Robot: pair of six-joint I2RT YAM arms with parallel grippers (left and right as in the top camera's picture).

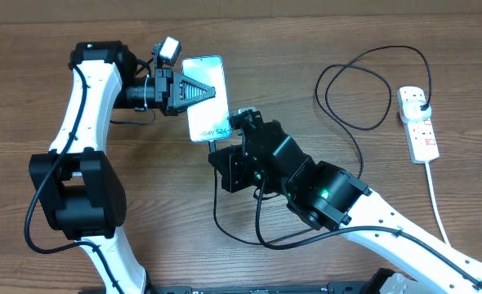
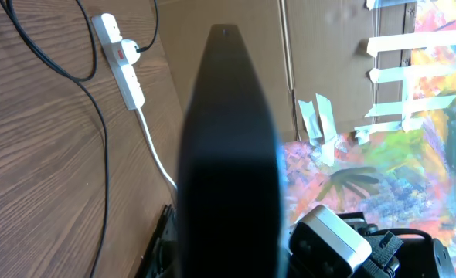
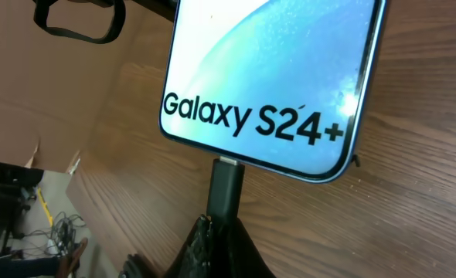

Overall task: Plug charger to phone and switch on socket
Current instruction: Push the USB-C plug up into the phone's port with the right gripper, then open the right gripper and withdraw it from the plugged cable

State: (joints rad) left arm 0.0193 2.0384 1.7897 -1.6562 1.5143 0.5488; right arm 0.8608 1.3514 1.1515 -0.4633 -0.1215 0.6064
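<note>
Overhead, wood-grain table (image 1: 437, 57) (cardboard wall (image 1: 225, 6) behind); right claw (image 3: 222, 228) pinches charger (image 3: 225, 188) at phone (image 3: 267, 69).

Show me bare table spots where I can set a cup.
Free: wooden table between blue-screened smartphone and thin black charger cable loop; far left edge beside white left arm. Crowded: around the phone, where left tool and right tool meet.
</note>
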